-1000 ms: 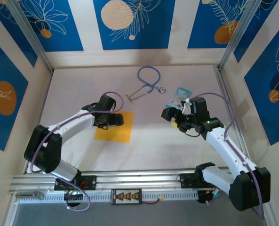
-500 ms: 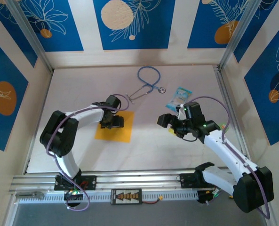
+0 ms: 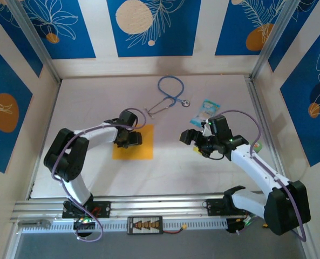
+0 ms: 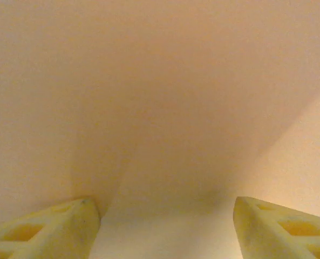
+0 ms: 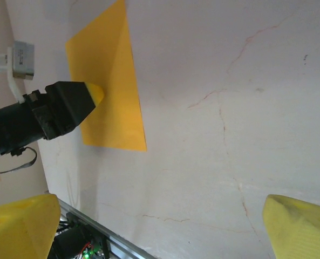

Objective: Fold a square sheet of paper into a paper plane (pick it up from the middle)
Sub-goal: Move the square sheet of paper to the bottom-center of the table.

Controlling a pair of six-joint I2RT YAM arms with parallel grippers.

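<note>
Presently the square sheet of paper (image 3: 143,152) lies flat and unfolded on the table (image 3: 95,102), left of centre and in front of the left arm; by my reading no fold has been made. The left gripper (image 3: 131,139) is down over the far half of the sheet, toward its middle, which fits the order to pick it up there. In the left wrist view its jaws stand apart, with a clear gap between the yellow fingertips (image 4: 62,226) and a warm orange blur close ahead, so the camera is hard against the paper. Nothing is pinched yet. From the right wrist view one yellow tip of that gripper (image 5: 92,91) rests on or just above the sheet (image 5: 114,113); I cannot tell which. The right gripper (image 3: 189,137) hangs well apart from the paper, to its right, with the jaws spread wide and empty, probably waiting to take an edge once it lifts. The paper is thin and flat, so a pinch from above may slide it or crumple it. Behind lie a stethoscope (image 3: 168,94) and, to the right, a light-blue packet (image 3: 207,110), both away from the work. The table is pale and smooth, with fine reddish veins. The walls (image 3: 149,27) carry blue panels with white leaf drawings and orange and cream discs.
</note>
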